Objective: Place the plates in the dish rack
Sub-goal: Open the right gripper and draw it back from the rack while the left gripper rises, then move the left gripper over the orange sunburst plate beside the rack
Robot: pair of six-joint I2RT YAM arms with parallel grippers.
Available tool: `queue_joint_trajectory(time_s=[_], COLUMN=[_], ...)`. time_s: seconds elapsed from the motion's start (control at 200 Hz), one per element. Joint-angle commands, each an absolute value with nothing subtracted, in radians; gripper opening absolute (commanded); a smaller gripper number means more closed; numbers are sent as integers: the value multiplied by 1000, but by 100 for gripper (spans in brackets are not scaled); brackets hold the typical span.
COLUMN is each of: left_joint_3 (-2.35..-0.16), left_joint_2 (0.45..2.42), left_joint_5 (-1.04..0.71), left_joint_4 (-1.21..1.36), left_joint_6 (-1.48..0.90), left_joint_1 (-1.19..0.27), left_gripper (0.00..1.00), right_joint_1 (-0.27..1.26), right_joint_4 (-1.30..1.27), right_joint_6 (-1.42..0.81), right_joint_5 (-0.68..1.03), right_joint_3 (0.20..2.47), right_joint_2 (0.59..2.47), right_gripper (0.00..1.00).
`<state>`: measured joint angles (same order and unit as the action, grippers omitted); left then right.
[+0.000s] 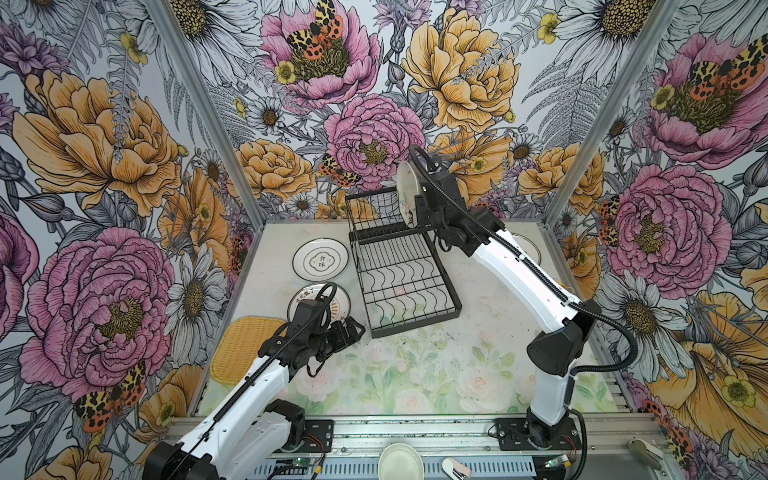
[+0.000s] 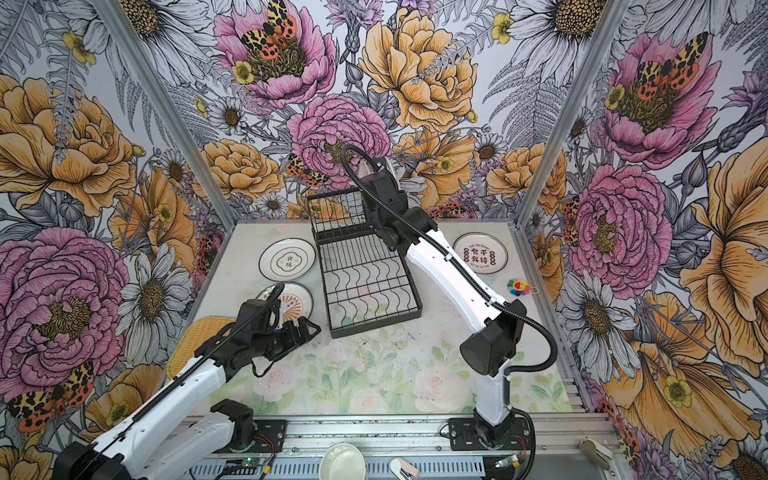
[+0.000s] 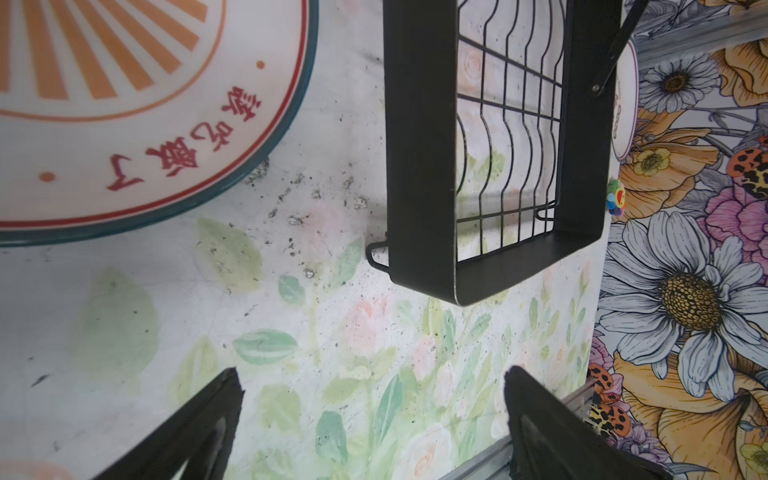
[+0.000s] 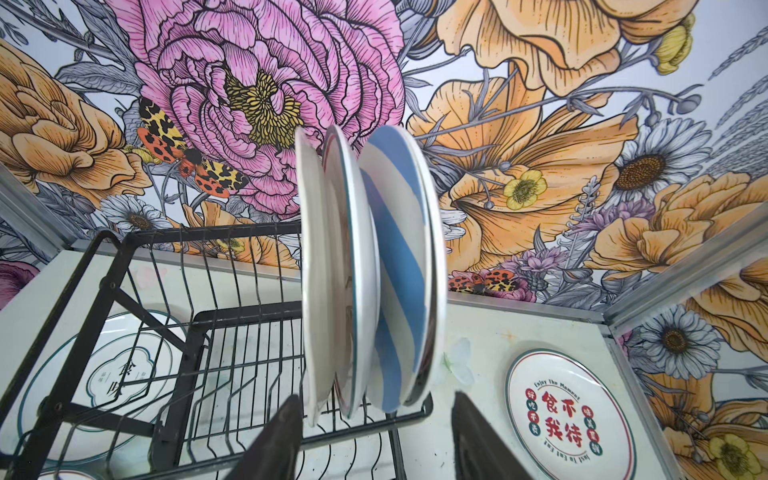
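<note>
The rack point(image 1: 415, 322) sits toward 12 o'clock on the surface point(image 1: 415, 374), with its raised tier at its own 12 o'clock end. At the 3 o'clock end of that tier, four plates stand on edge in the slots, close together. The right wrist view shows a white plate point(image 4: 316, 291), a teal-rimmed plate point(image 4: 349, 270) and a striped plate point(image 4: 399, 270) with another close behind it. In a top view only the white face shows, and the arm hides the rest. The right gripper point(image 4: 376, 397) is at their lower edges with its jaws parted. One finger is just beside the white plate and the other is clear of the striped plate, so it clamps nothing.

More plates lie flat on the surface. A lettered plate point(image 1: 320, 259) is at 9 o'clock of the rack. A sunburst plate point(image 3: 124, 104) is at 8 o'clock, partly under the left arm, and a tray point(image 1: 237, 353) lies farther out the same way. A red-lettered plate point(image 2: 480, 253) is at 3 o'clock, with a small toy point(image 2: 518, 286) at its 4 o'clock.

The left gripper point(image 3: 371, 370) is low over the surface by the rack's 7 o'clock corner, between it and the sunburst plate. Its jaws are wide apart and hold nothing.
</note>
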<state>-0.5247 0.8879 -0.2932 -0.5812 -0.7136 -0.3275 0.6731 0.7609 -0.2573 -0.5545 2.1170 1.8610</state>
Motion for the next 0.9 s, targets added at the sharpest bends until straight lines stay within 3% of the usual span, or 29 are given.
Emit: queue_joint_trajectory(time_s=[0.0, 0.515, 0.896], left_joint_3=[-576, -940, -1226], left_joint_2=[890, 1252, 1636], left_joint_5=[-221, -39, -20], left_joint_4=[-633, -687, -682], left_joint_6=[-673, -422, -253], left_joint_1=[-299, -58, 26], left_gripper=[98, 82, 71], right_joint_1=[677, 680, 674], right_joint_4=[753, 753, 754], right_joint_6=[-309, -489, -528], right_joint_5=[-504, -407, -397], right_joint_3=[2042, 1474, 1333], right_joint_2=[1771, 1363, 1267], right_gripper=[59, 62, 64])
